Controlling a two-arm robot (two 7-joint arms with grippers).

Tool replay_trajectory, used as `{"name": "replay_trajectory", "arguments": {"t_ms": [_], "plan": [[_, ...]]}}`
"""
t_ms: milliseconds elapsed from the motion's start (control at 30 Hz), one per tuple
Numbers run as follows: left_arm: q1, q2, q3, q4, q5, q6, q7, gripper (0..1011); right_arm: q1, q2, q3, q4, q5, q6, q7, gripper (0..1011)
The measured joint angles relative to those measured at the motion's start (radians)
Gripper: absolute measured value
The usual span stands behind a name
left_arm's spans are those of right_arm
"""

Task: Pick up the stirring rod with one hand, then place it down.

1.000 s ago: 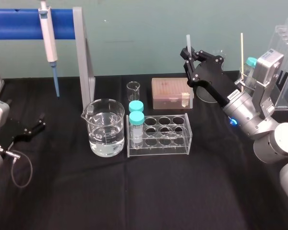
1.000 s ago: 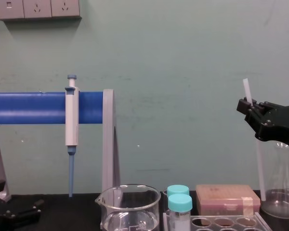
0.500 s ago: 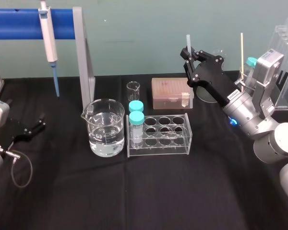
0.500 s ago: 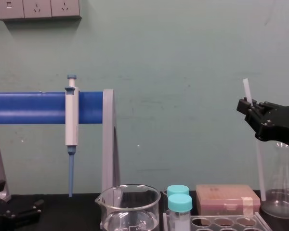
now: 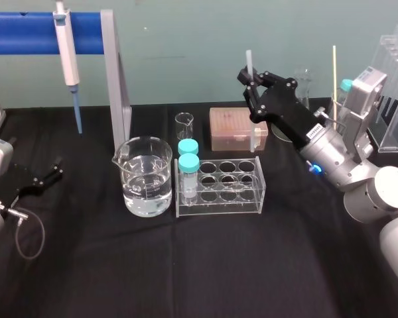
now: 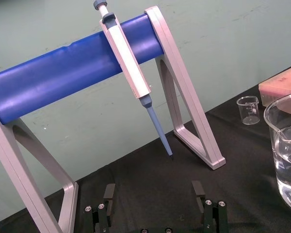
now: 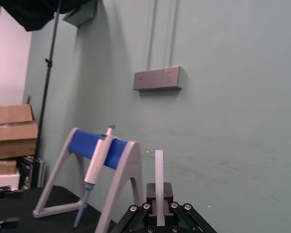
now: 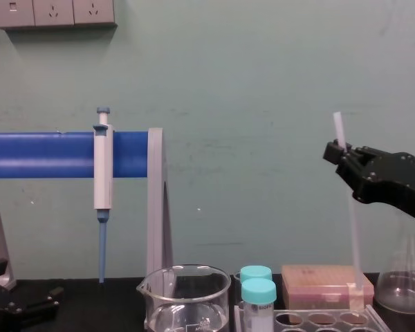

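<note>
- The right claw (image 5: 250,81) is up in the air at the back right of the tabletop (image 5: 186,265). It is clamped tight on the stirring rod (image 5: 248,59), with both black fingers pressed against it.
- The stirring rod stands nearly upright in that grip, leaning slightly. A short length pokes out above the fingers and the longer part hangs below.
- From the chest view the right claw (image 8: 340,149) sits high on the rod (image 8: 353,228). The rod's lower end comes down by the right end of the pink box (image 8: 325,285). I cannot tell whether the tip touches anything there.
- From the right wrist view the rod (image 7: 158,177) rises straight up between the closed fingers of the claw (image 7: 159,196).
- Just in front of the pink box (image 5: 234,129) is a clear tube rack (image 5: 235,189). Two teal-capped tubes (image 5: 188,171) stand at its left end, and the other holes are bare.
- Left of the rack stands a large beaker (image 5: 144,177) partly filled with clear liquid. A small beaker (image 5: 184,124) sits behind it.
- A glass flask (image 8: 401,277) stands behind the right arm, to the right of the pink box.
- Farther left, a pipette (image 5: 66,50) hangs tip-down from the blue bar of a stand (image 5: 26,32), well apart from the rod.
- The left claw (image 5: 57,167) lies low at the tabletop's far left, idle. Its fingers (image 6: 109,191) are spread apart around nothing.
</note>
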Motion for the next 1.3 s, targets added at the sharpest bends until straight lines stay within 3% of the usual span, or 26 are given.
{"name": "replay_trajectory", "arguments": {"t_ms": [1300], "plan": [[0.0,0.0,0.0,0.0,0.0,0.0,0.0,1000,0.019,-0.018,-0.027,0.058,0.015,0.054,0.007,78]]}}
